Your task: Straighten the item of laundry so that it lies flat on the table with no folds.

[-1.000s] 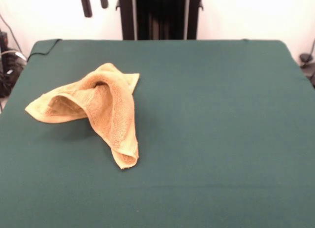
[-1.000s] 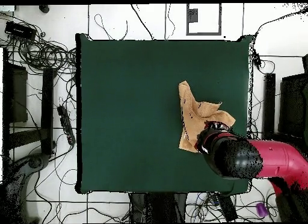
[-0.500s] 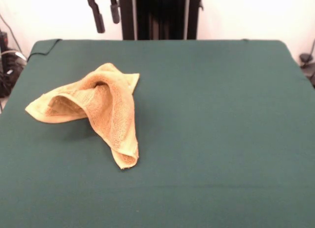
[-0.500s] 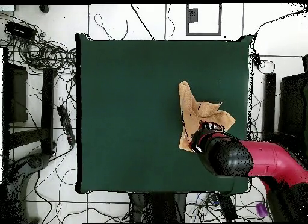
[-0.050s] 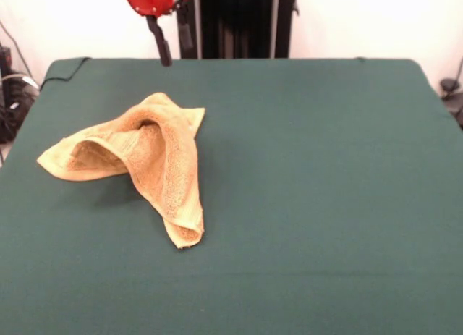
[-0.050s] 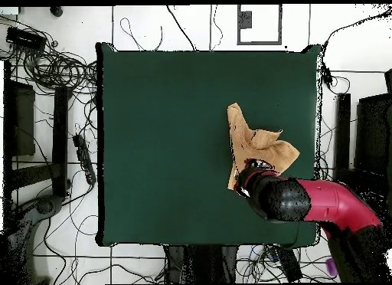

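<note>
- The tool (image 5: 173, 49) has come lower over the last second — its two dark fingers hang apart, holding nothing, above the bench's far edge behind the towel.
- In the overhead view the arm's head (image 6: 272, 196) has crept onto the towel's near end, so the approach looks under way, with no contact yet.
- The towel (image 5: 141, 161) has not shifted — a crumpled, tented heap with one flap draped over another, on the bench (image 5: 325, 205).
- Judged from this, flattening has not begun; a grasp on a corner or the raised fold seems next.
</note>
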Motion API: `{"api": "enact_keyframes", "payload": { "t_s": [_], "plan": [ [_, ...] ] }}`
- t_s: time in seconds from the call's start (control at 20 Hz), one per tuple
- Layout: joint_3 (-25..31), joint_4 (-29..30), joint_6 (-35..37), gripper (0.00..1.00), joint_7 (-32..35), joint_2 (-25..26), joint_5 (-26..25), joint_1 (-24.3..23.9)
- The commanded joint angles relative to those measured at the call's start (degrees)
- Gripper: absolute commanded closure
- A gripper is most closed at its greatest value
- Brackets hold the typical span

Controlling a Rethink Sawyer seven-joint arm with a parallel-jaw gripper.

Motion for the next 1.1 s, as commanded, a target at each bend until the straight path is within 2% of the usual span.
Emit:
{"api": "enact_keyframes", "payload": {
  "t_s": [0.05,0.7,1.1],
  "plan": [
    [-2.24,2.64,-3.05,0.00,12.83,3.72,0.27,3.85],
    [-2.21,0.07,-1.30,0.00,10.62,4.80,1.06,4.86],
    [-2.90,-4.92,-2.51,0.00,9.05,10.64,-0.52,5.94]
  ]
}}
